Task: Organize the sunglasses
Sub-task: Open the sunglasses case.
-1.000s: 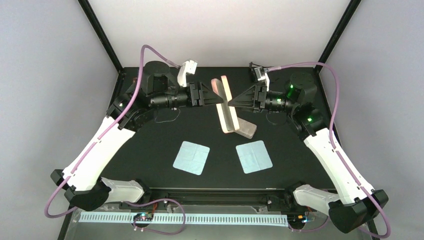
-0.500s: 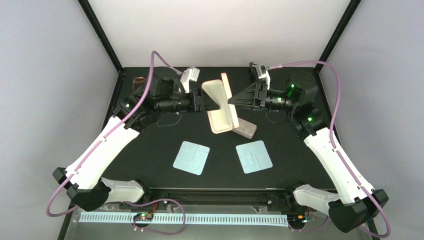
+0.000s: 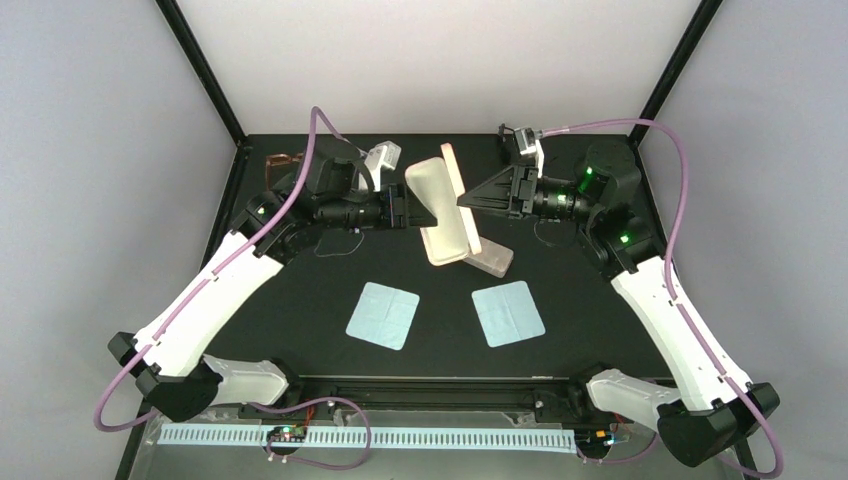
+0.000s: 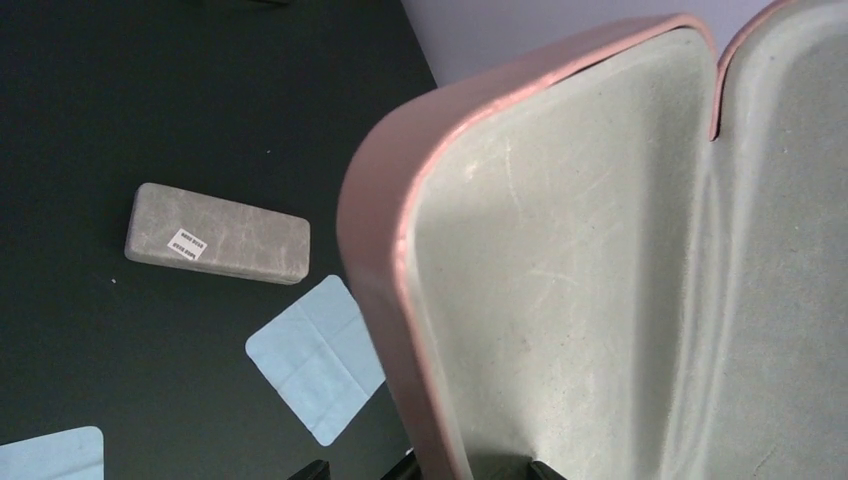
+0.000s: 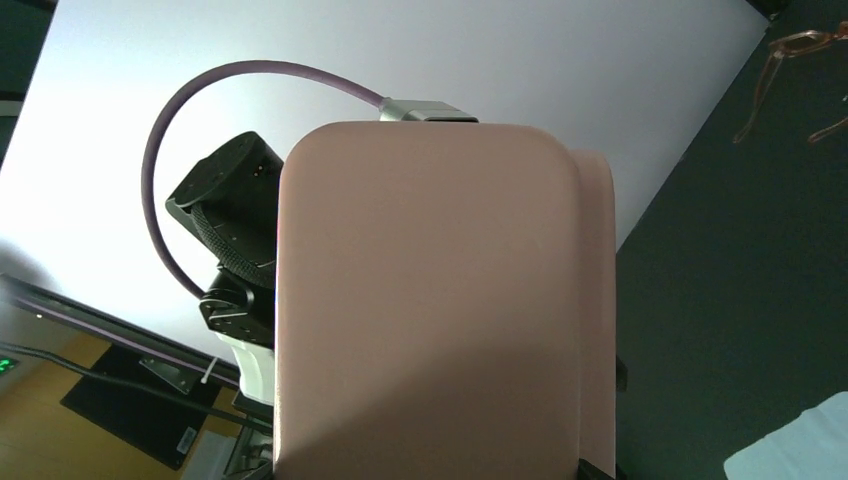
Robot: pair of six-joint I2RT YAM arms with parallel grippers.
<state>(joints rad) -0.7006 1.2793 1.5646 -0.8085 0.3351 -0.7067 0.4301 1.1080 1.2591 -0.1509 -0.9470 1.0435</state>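
The pink case (image 3: 443, 205) is held up off the black table (image 3: 600, 330) between both grippers, its two halves spread open. My left gripper (image 3: 424, 212) is part open around the left half's rim, and my right gripper (image 3: 466, 201) is shut on the right half. The left wrist view looks into the case's grey lining (image 4: 600, 280), which is empty. The right wrist view is filled by its pink outer shell (image 5: 430, 300). A faint thin black outline on the table by my left arm (image 3: 335, 246) may be the sunglasses; I cannot tell for sure.
The grey case (image 3: 492, 259) lies on the table below the pink one and shows in the left wrist view (image 4: 218, 235). Two light blue cloths (image 3: 382, 315) (image 3: 508, 313) lie nearer the front. A brown-framed pair of glasses (image 3: 283, 162) lies at the back left corner.
The pink case has gone from nearly closed to wide open, its left half turned by my left gripper. My left arm shifted, uncovering the brown-framed glasses.
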